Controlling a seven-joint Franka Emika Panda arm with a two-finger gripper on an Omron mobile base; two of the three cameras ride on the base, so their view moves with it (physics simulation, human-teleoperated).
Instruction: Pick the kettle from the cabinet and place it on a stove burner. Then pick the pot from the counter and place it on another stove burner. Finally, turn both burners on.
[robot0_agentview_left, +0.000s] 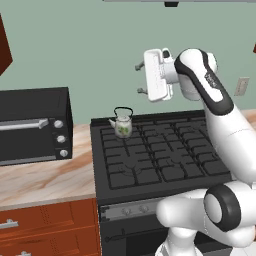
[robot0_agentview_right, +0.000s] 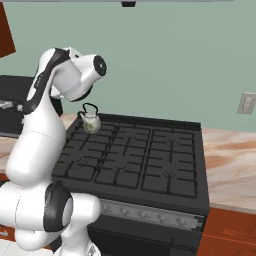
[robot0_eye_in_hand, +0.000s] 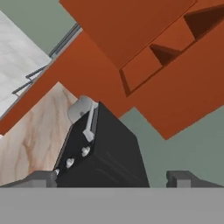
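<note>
Grey-tipped gripper (robot0_agentview_left: 139, 78) (wide open), empty

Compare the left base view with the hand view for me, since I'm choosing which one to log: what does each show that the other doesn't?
Left base view alone: the kettle standing upright on a rear-left stove burner, the range's knob strip, a wall outlet, and the arm holding the open, empty end effector above the range.

Hand view alone: the reddish-brown cabinet and a grey metal pot beyond the toaster oven.

Both: the black toaster oven, the marbled counter and the green wall.
</note>
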